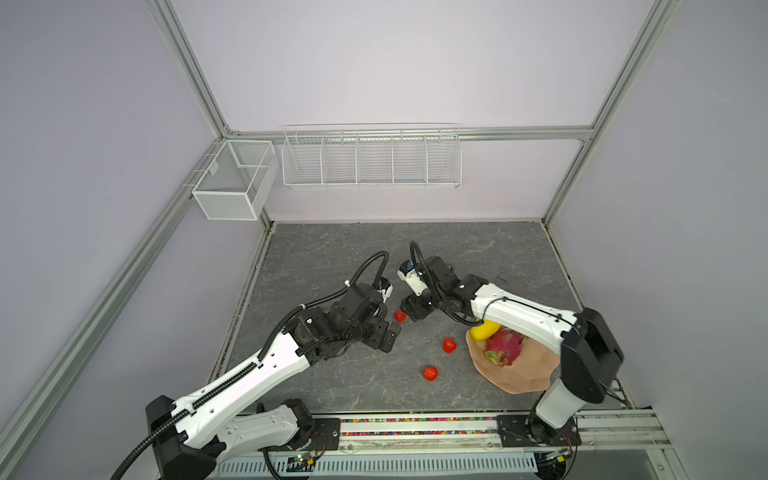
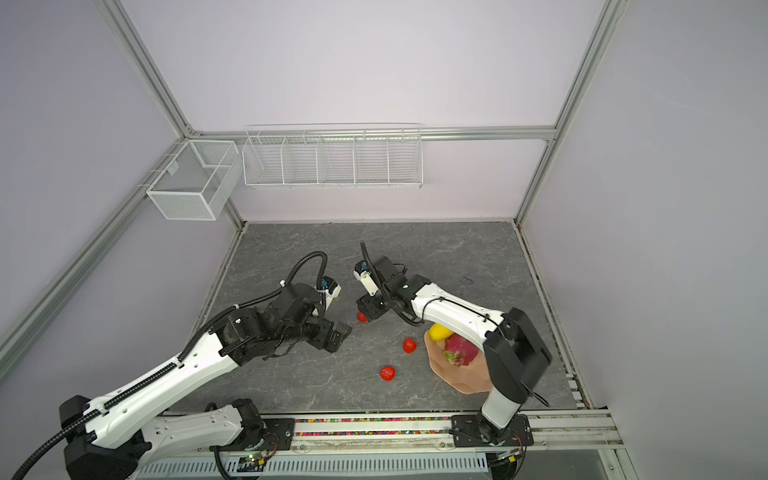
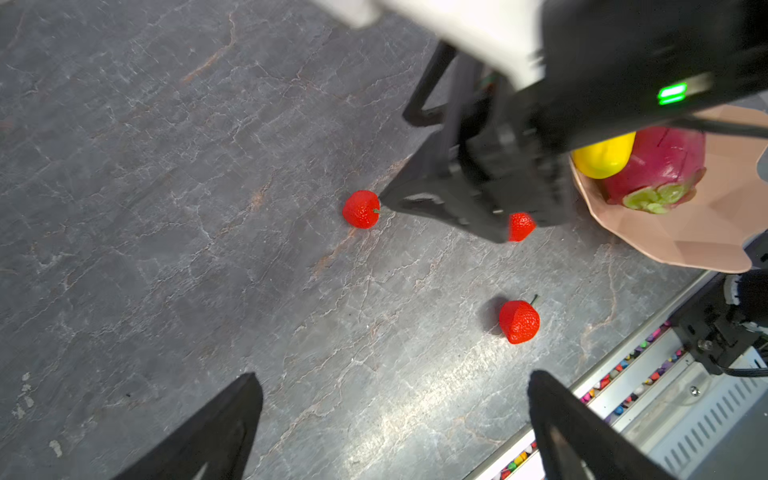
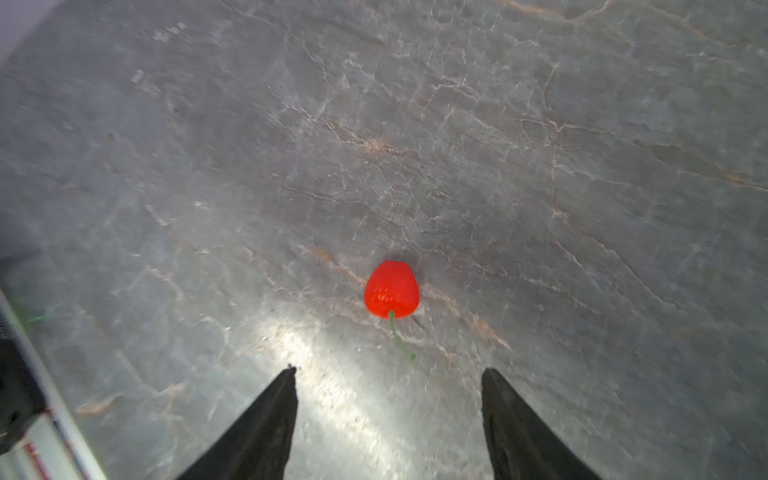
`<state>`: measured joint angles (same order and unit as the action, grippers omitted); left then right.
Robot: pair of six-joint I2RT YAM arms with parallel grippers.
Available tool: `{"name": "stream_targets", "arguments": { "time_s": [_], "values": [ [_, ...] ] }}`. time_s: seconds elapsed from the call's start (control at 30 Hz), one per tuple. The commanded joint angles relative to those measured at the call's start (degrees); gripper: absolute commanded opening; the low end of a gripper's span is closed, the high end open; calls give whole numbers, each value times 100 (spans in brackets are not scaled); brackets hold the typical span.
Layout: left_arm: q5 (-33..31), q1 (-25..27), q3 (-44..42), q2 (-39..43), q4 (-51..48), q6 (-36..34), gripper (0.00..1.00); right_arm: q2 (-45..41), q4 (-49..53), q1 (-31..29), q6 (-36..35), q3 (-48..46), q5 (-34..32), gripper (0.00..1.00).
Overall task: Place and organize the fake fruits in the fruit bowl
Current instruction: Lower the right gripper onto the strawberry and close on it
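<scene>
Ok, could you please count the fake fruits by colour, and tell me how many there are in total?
Red: small glossy berry-like fruits, 3
Yellow: oblong ridged fruit, 1
Magenta: dragon fruit with greenish scales, 1
Total: 5

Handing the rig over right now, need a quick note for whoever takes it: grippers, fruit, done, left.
Left gripper: open, empty, above the table.
Right gripper: open, empty, fingertips still well above the far berry.
Done: yellow fruit and dragon fruit lie in the fruit bowl.
Left: all three berries lie on the table; middle berry and near berry are closer to the bowl.
</scene>
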<state>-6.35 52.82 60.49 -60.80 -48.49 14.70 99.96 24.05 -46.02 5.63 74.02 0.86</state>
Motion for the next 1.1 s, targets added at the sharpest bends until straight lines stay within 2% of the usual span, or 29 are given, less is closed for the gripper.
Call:
{"name": "stream_targets", "arguments": {
  "time_s": [0.0,0.13,0.53,0.97,1.07],
  "values": [
    [-214,-24,-149,473,-109,151,99,706,63,-39,92,365,-39,76],
    [-339,-25,-197,734,-261,253,99,1061,-145,-38,228,370,-31,78],
    [-429,-21,-211,600,-258,270,99,1668,-139,-179,294,569,-16,68],
    [-524,-26,-265,700,-264,307,99,1699,-134,-199,346,633,-235,42],
    [-539,-21,-287,740,-258,310,99,1561,-173,-191,374,532,-304,41]
  ]
}}
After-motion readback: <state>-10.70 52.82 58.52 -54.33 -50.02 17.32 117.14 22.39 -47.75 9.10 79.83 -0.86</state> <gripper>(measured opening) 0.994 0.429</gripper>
